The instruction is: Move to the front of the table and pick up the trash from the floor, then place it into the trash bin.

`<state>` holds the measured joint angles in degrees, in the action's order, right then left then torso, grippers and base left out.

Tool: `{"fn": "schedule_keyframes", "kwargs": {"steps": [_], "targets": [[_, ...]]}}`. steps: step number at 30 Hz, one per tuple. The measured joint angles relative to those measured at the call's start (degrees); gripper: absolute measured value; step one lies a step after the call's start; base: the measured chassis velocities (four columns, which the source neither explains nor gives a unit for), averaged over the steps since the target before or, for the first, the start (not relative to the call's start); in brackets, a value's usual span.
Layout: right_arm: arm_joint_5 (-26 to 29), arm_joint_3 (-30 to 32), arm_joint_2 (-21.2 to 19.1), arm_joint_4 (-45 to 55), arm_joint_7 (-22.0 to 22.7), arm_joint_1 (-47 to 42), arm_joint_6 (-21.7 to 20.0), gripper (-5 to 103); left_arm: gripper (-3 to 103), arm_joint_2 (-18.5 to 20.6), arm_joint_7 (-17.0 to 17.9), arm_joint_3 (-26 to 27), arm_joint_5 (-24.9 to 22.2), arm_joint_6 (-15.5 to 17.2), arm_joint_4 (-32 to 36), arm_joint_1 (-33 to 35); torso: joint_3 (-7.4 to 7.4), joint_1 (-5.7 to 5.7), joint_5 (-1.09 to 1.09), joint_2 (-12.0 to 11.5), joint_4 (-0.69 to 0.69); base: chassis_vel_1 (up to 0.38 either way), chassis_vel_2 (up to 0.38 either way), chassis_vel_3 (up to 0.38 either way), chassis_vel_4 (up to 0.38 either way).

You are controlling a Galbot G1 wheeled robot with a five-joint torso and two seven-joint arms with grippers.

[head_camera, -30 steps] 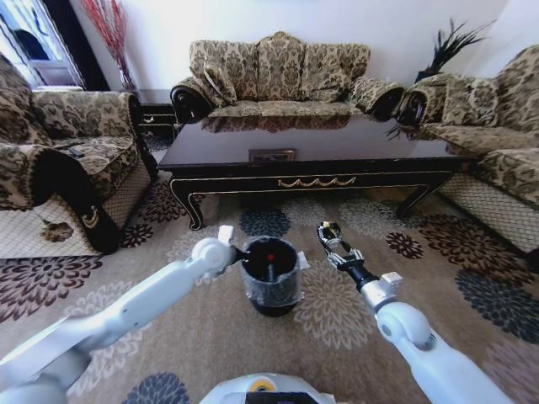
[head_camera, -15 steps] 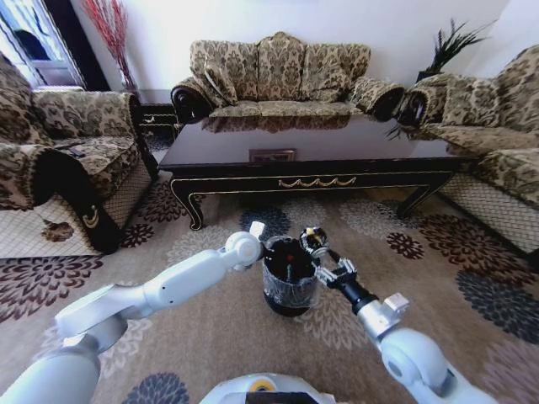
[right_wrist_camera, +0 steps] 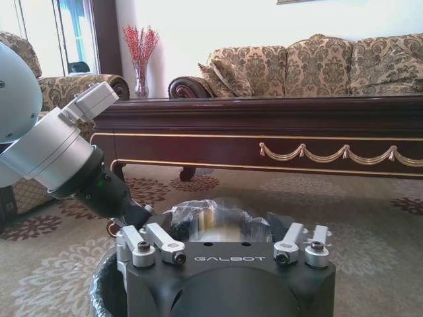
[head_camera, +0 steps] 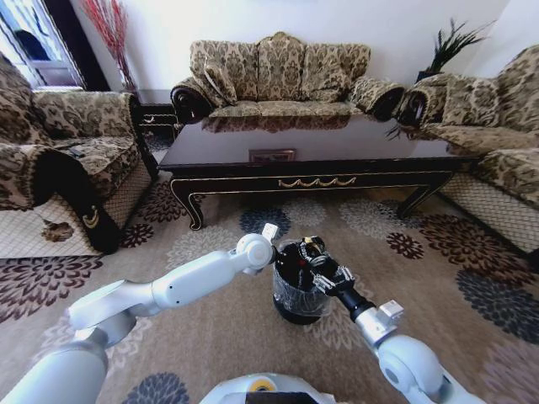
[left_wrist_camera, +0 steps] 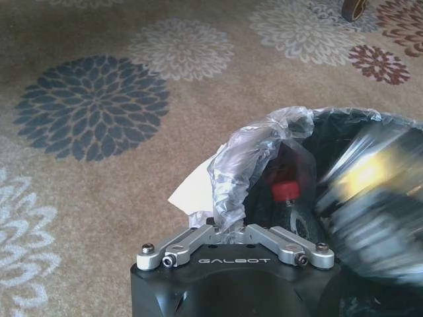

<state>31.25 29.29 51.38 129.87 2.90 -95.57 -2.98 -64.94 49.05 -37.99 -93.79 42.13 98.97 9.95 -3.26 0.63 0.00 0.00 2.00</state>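
It was a home living room: ornate patterned sofas stood left, right and far around a glossy dark coffee table, on a floral carpet, with a vase of red stems far left.

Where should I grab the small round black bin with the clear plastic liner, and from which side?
Pinch its rim from above, one finger inside, one outside: the small round black bin stands upright and open-topped, probably too wide to span. The left gripper clamps the rim on the robot's left side; the right gripper hangs over the mouth.
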Motion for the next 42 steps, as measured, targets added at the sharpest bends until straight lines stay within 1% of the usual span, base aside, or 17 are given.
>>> {"fn": "schedule_keyframes", "kwargs": {"steps": [3,4,6,16,18,21,24,25,29,30,33,34,36,37,38,41,42], "targets": [[0.07,-0.06,0.04,0.04,0.0,0.03,-0.54,93,3,0.53,0.0,0.27,0.06,0.0,0.55,0.42,0.0,0.0,0.0,0.0,0.01,0.0,0.0,0.0,0.0],[0.07,-0.06,0.04,0.04,0.0,0.03,-0.54,93,3,0.53,0.0,0.27,0.06,0.0,0.55,0.42,0.0,0.0,0.0,0.0,0.01,0.0,0.0,0.0,0.0],[0.08,-0.3,0.17,0.04,0.02,0.27,-0.71,99,3,0.88,0.0,0.08,0.11,0.0,0.97,0.56,0.0,0.0,0.0,0.0,0.01,0.0,0.0,0.0,0.0],[1.99,0.48,0.29,-0.06,1.14,2.65,-1.26,100,3,2.26,-0.1,2.18,1.4,0.0,1.15,1.49,0.0,0.0,-0.01,0.0,0.02,0.0,0.0,0.0,0.0],[4.41,1.76,0.21,-1.87,1.67,5.19,-1.31,100,3,3.55,-0.34,5.06,1.7,0.01,1.76,2.72,0.0,0.0,-0.01,0.0,0.01,0.0,0.0,0.0,0.0],[6.07,2.45,0.08,-3.86,2.12,6.9,-1.3,100,3,4.81,-0.81,6.84,2.49,0.0,1.9,3.77,0.0,0.0,-0.01,0.0,0.02,0.0,0.0,0.0,0.0],[10.89,3.95,-0.03,-8.31,3.53,10.36,-2.08,100,3,8.57,-2.77,12.11,5.86,0.01,2.57,7.63,-0.01,0.0,-0.02,0.0,0.0,0.0,0.0,0.0,0.0],[10.89,3.95,-0.03,-8.31,3.53,10.36,-2.08,100,3,8.57,-2.77,12.11,5.86,0.01,2.57,7.63,-0.01,0.0,-0.02,0.0,0.0,0.0,0.0,0.0,0.0],[12.32,2.84,-0.41,-16.17,3.57,13.63,-2.03,100,3,13.98,-5.21,20.49,8.9,0.01,4.17,14.02,-0.01,0.0,-0.02,0.0,0.0,0.0,0.0,0.0,0.0],[12.32,2.84,-0.41,-16.17,3.57,13.63,-2.03,100,3,13.98,-5.21,20.49,8.9,0.01,4.17,14.02,-0.01,0.0,-0.02,0.0,0.0,0.0,0.0,0.0,0.0],[11.23,-0.36,0.01,-22.61,3.14,16.4,-1.33,100,3,18.52,-7.53,26.31,11.67,0.0,5.02,18.44,-0.01,0.0,-0.02,0.0,0.01,0.0,0.0,0.0,0.0],[11.23,-0.36,0.01,-22.61,3.14,16.4,-1.33,100,3,18.52,-7.53,26.31,11.67,0.0,5.02,18.44,-0.01,0.0,-0.02,0.0,0.01,0.0,0.0,0.0,0.0],[10.17,-2.22,0.55,-25.44,3.0,18.12,-0.95,100,3,20.06,-9.19,29.94,14.49,-0.27,5.33,21.13,0.0,0.0,-0.01,0.0,0.0,0.0,0.0,0.0,0.0],[9.49,-4.37,1.3,-28.66,2.89,20.35,-0.71,100,3,20.66,-10.07,34.68,16.09,-0.52,6.27,24.93,0.0,0.0,0.0,0.0,-0.02,0.0,0.0,0.0,0.0],[9.49,-4.37,1.3,-28.66,2.89,20.35,-0.71,100,3,20.66,-10.07,34.68,16.09,-0.52,6.27,24.93,0.0,0.0,0.0,0.0,-0.02,0.0,0.0,0.0,0.0],[8.36,-8.23,2.32,-34.44,2.54,24.7,0.11,100,3,21.65,-11.07,40.39,16.93,-1.12,7.55,30.68,0.0,0.0,-0.04,0.0,0.04,0.0,0.0,0.0,0.0],[8.36,-8.23,2.32,-34.44,2.54,24.7,0.11,100,3,21.65,-11.07,40.39,16.93,-1.12,7.55,30.68,0.0,0.0,-0.04,0.0,0.04,0.0,0.0,0.0,0.0]]}}
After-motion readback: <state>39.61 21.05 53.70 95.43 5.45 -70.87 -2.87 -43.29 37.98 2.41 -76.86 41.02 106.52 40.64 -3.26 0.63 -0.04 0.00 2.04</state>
